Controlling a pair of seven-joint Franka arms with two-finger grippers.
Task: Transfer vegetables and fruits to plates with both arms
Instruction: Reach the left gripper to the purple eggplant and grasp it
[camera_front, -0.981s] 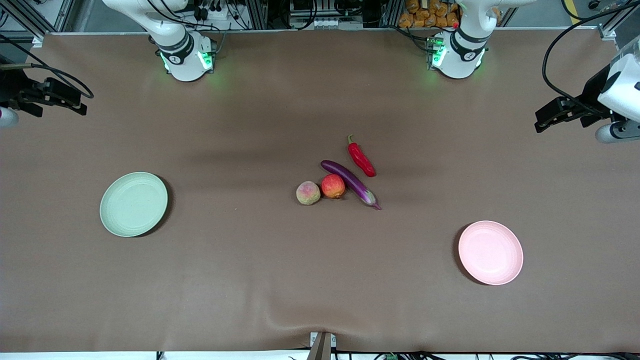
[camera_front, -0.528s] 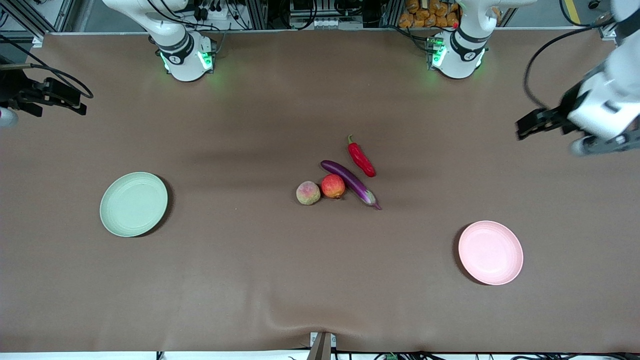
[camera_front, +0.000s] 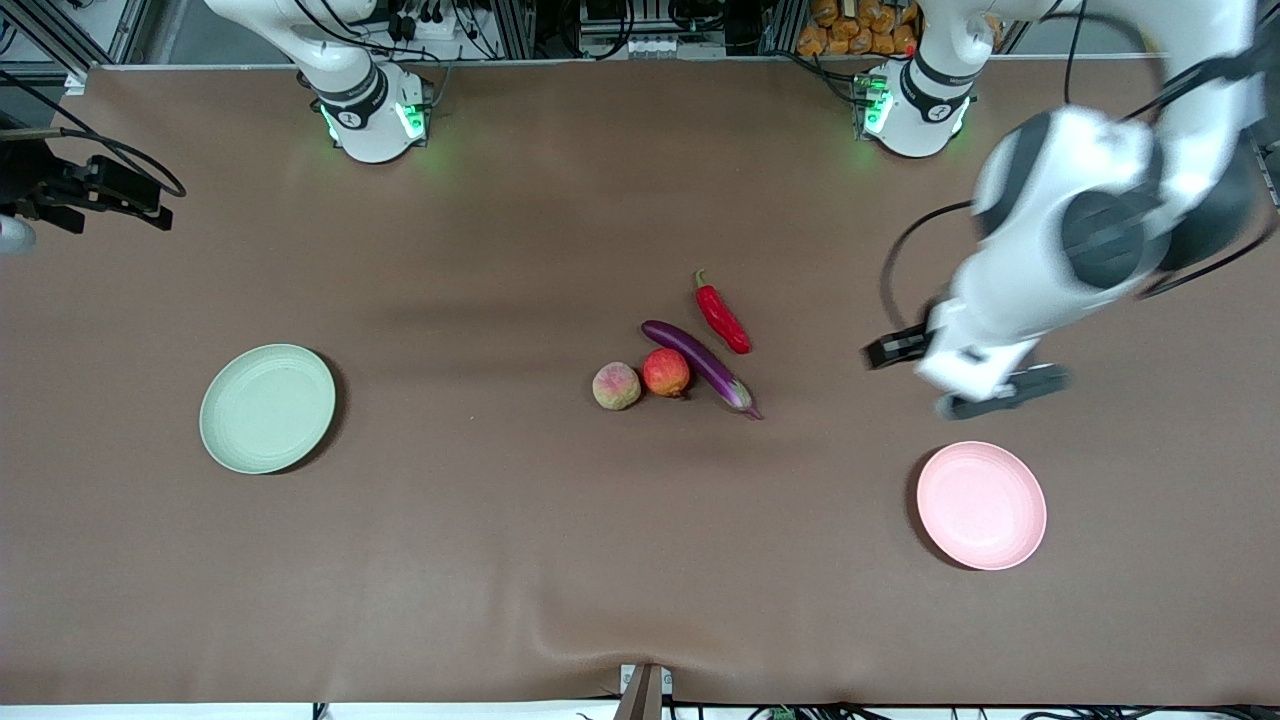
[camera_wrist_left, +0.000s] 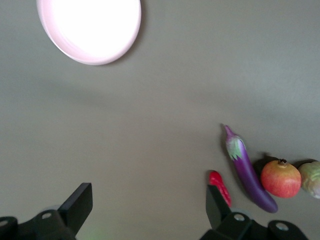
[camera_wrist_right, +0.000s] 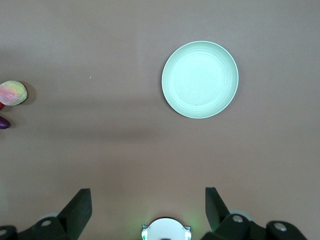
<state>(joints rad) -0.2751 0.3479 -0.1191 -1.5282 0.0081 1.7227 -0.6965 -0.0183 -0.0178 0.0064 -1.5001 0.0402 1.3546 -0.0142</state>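
Note:
The purple eggplant (camera_front: 703, 366), the red chili (camera_front: 724, 316), the red-orange fruit (camera_front: 666, 372) and the peach (camera_front: 616, 386) lie close together mid-table. The green plate (camera_front: 267, 408) sits toward the right arm's end and the pink plate (camera_front: 981, 505) toward the left arm's end; both are bare. My left gripper (camera_front: 893, 350) is open and empty in the air, over bare table between the eggplant and the pink plate. Its wrist view shows the eggplant (camera_wrist_left: 247, 167), chili (camera_wrist_left: 220, 185), red-orange fruit (camera_wrist_left: 281, 178) and pink plate (camera_wrist_left: 90, 27). My right gripper (camera_front: 120, 190) waits, open and empty, over the table's end.
A brown cloth (camera_front: 500, 560) covers the table. The two green-lit arm bases (camera_front: 375, 120) (camera_front: 910, 115) stand at the edge farthest from the front camera. The right wrist view shows the green plate (camera_wrist_right: 200, 79) and the peach (camera_wrist_right: 13, 93).
My left arm has swung in from the table's end toward the middle and now hangs over the table near the pink plate. The right arm and the produce have not moved.

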